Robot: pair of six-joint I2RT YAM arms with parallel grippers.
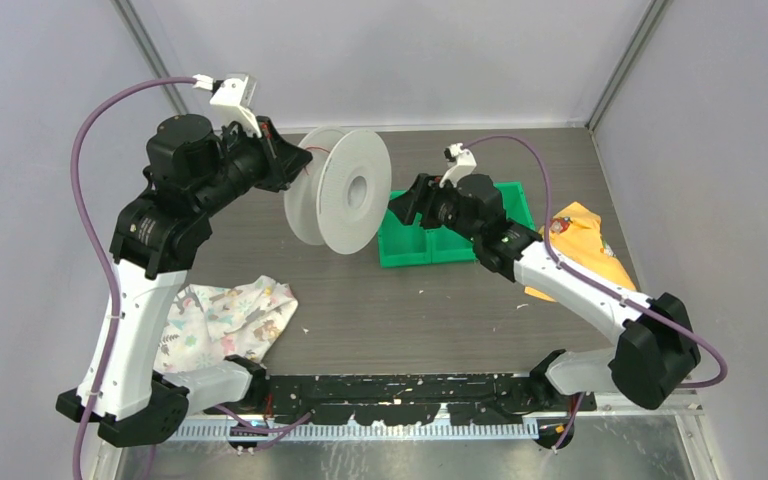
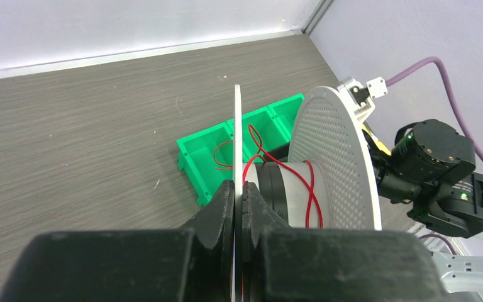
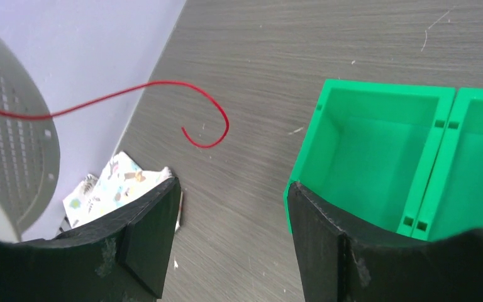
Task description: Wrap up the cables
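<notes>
Above the table point(image 1: 440, 300), your left gripper point(image 2: 239, 192) clamps the spool point(image 1: 345, 190) by its rim, likely steadying it, while your right gripper point(image 3: 229, 214) gapes wide for the loose cable point(image 3: 157, 82).

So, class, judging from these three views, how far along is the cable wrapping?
Done: a few loose turns of thin red wire lie on the hub of the white plastic spool. In hand: the left gripper is shut on the spool's flange edge, while the right gripper is open, holding nothing. Left: the wire's free end curls loose in the air and needs winding on.
</notes>
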